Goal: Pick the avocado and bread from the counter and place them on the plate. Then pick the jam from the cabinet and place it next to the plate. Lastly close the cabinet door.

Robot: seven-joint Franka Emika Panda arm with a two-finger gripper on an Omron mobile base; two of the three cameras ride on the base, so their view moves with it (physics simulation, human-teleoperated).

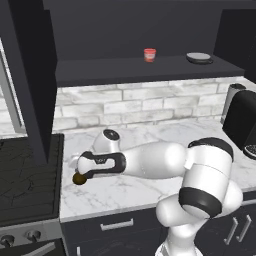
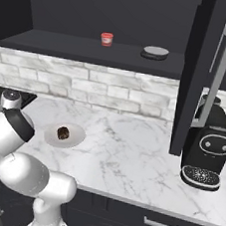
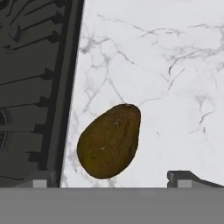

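While bread [image 2: 62, 133] already sits on plate [image 2: 76, 139], gripper [image 3: 111, 179] hangs w/ fingers wide apart over avocado [image 3: 109, 141] by stove [image 3: 30, 87], prob. lining up a grasp.

whitewashed brick backsplash [image 1: 130, 105], black stove [image 1: 27, 175], coffee machine [image 2: 208, 147]

Even, soft rendered light, sharp throughout (no blur or glare), with the cabinet [image 1: 150, 30] interior dim.
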